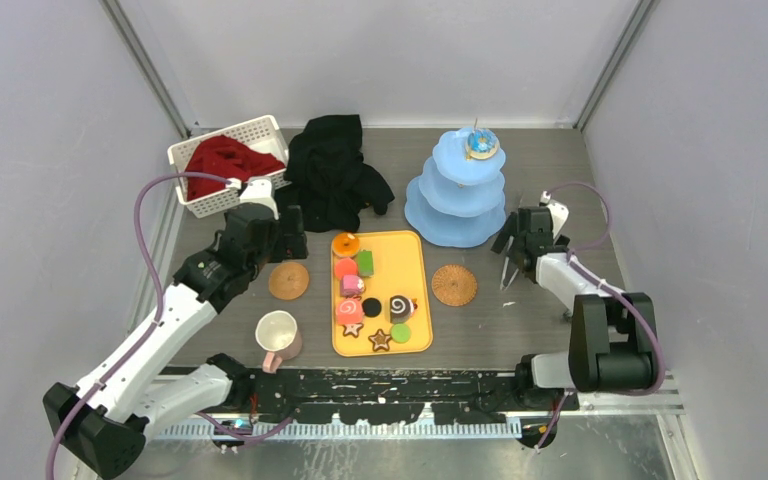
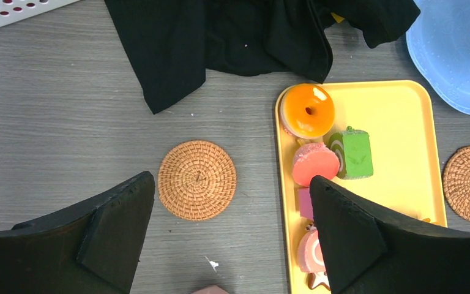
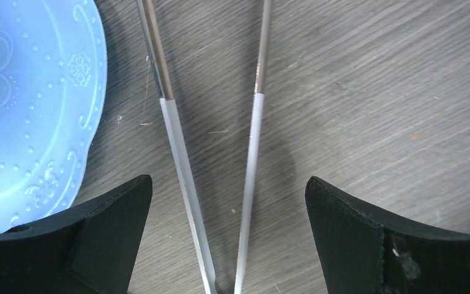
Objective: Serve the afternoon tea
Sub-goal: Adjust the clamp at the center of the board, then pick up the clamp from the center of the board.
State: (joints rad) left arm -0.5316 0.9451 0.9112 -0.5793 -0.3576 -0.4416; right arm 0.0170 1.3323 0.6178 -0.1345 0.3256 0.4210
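Right gripper: fingers spread wide, gripping nothing. Hung over metal tongs, which seemed to lie on table, both arms between fingers, untouched. Tongs just right of pale-blue stand toward table's far right corner; blue donut sat on top tier. Left gripper: likewise spread, empty, over coaster and left edge of tray. Toy sweets lined up on tray, mid-table toward near edge. Judged: tongs thin, springy, slick; best squeezed across both arms mid-length. Sweets small, light, prone to slipping.
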